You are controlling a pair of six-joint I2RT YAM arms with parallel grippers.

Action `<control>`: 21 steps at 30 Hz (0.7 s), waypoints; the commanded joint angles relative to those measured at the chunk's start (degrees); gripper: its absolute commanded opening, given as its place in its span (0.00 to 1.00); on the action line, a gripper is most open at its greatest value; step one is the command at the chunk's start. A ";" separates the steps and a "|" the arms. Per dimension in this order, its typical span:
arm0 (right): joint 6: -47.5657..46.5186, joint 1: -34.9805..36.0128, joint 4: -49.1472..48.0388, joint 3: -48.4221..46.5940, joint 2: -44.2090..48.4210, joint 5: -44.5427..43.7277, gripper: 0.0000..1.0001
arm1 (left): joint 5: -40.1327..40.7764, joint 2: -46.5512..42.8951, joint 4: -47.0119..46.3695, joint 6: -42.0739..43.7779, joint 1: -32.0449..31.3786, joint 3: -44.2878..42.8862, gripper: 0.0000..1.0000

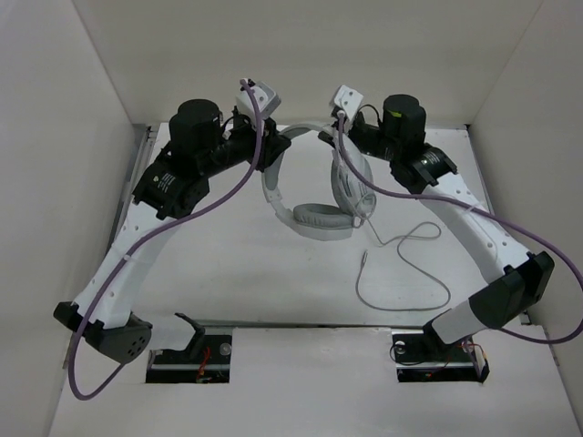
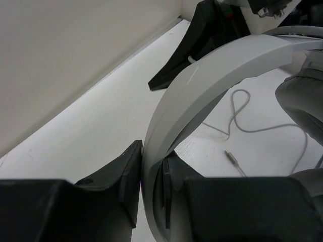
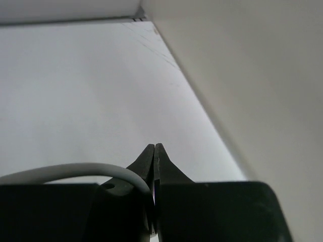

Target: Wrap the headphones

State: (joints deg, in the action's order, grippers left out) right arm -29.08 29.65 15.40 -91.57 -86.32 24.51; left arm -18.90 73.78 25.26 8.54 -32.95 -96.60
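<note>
Headphones [image 1: 314,218] are held up above the table toward the far side, between the two arms. The left gripper [image 2: 151,156] is clamped on the white headband [image 2: 217,70], one finger on each side of the band. The right gripper [image 3: 154,161] has its fingers pressed together near the other end of the band. A pale curved strand runs up to them, but I can't tell if it's pinched. The thin grey cord [image 1: 428,273] trails loose in loops over the table [image 1: 273,291] toward the right arm, with the plug [image 2: 234,160] lying flat.
</note>
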 commanded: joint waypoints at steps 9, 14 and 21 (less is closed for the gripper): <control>37.40 -8.60 -12.13 -0.55 1.86 20.30 0.12 | -7.65 2.33 -5.39 -11.25 1.09 -7.55 0.00; 51.47 -10.18 -23.29 4.90 2.48 25.58 0.17 | -8.79 3.48 -6.97 -15.29 2.32 -9.57 0.00; 65.37 -10.80 -38.24 13.96 2.83 28.84 0.24 | -9.23 6.02 -9.43 -20.92 4.17 -14.75 0.00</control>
State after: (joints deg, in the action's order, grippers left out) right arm 26.61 19.44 -11.29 -79.88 -85.41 50.04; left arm -25.98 80.34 24.23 -5.76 -29.54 -106.28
